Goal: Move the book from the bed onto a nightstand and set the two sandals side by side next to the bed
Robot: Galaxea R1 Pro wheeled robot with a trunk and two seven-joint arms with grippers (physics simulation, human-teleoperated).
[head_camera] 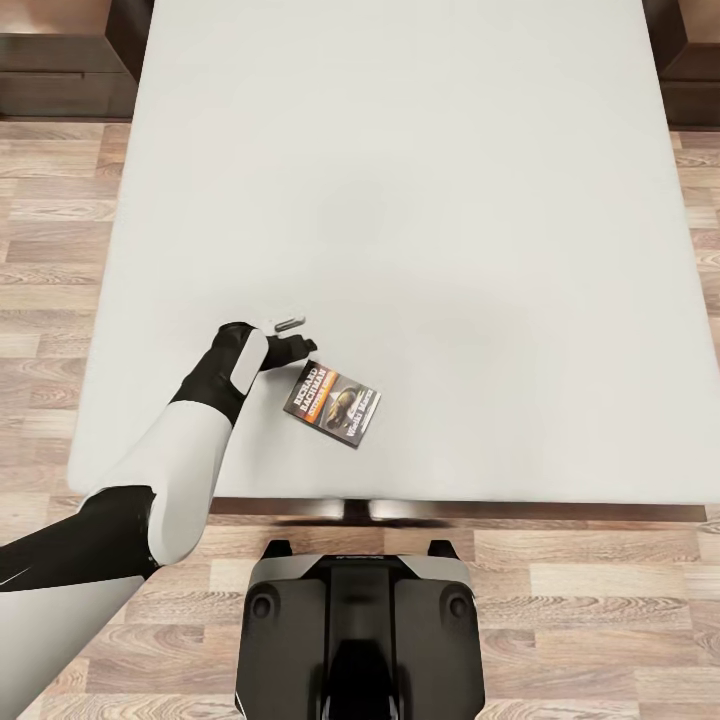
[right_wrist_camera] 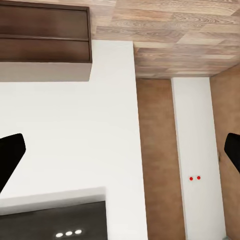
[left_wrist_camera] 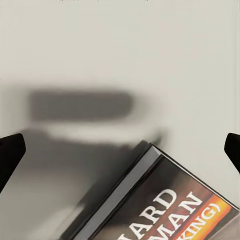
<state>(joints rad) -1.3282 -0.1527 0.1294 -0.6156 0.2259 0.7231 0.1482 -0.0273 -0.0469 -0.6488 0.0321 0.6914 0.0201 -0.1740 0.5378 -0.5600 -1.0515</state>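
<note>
Hovering low over the bed [head_camera: 420, 200], left gripper [head_camera: 290, 340] spread wide, its 2 fingertips [left_wrist_camera: 10, 152] sitting at the far edges of the wrist view, nothing between them. Lying flat on the mattress just beside the open jaws, the book [head_camera: 334, 402], one corner reaching in under them. Hanging with jaws parted and empty, right gripper [right_wrist_camera: 120, 155], a dark wood cabinet [right_wrist_camera: 45, 35] ahead of them.
</note>
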